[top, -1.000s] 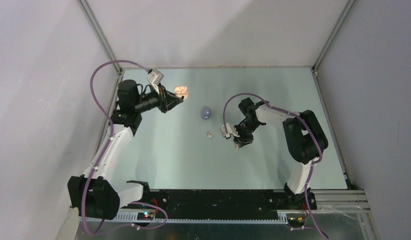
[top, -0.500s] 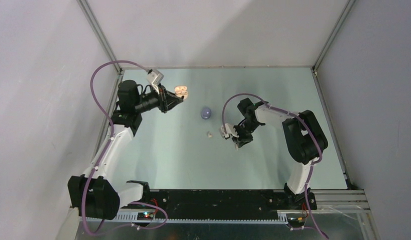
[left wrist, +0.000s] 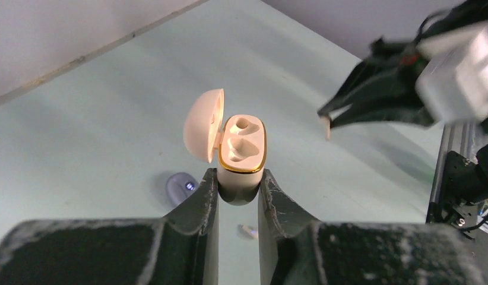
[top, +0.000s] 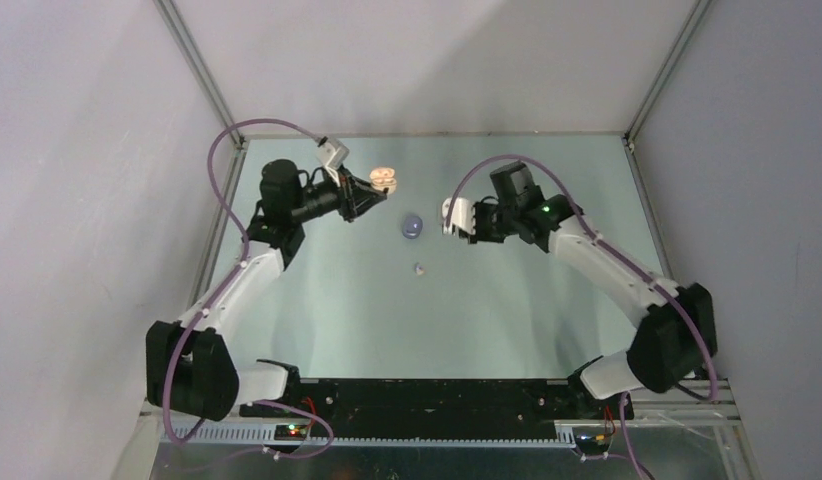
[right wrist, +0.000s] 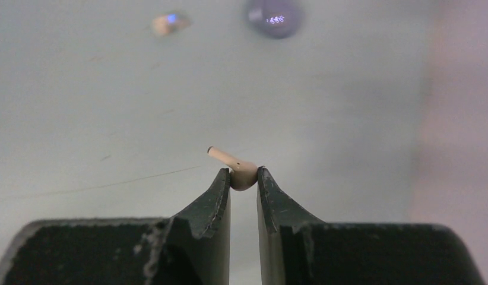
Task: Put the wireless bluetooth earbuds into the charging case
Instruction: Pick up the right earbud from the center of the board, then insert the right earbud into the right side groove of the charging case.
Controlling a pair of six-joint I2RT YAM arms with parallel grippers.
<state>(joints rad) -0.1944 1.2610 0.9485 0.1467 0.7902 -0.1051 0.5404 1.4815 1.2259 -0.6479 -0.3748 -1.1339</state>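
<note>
My left gripper (top: 375,192) is shut on an open cream-beige charging case (left wrist: 241,148), held above the table with its lid (left wrist: 203,124) tipped left and both sockets showing empty; the case also shows in the top view (top: 385,178). My right gripper (right wrist: 243,173) is shut on a cream-beige earbud (right wrist: 237,167), its stem pointing up-left, raised above the table right of the case. In the left wrist view the right gripper (left wrist: 328,123) hovers right of the case. A second beige earbud (top: 419,268) lies on the table.
A closed purple case (top: 413,226) sits on the pale green table between the two grippers; it also shows in the right wrist view (right wrist: 273,14) and the left wrist view (left wrist: 183,187). Grey walls and metal frame posts enclose the table.
My right arm lifted from the table near the loose earbud and swung up and back with an earbud in its jaws. My left gripper moved the open case slightly right.
</note>
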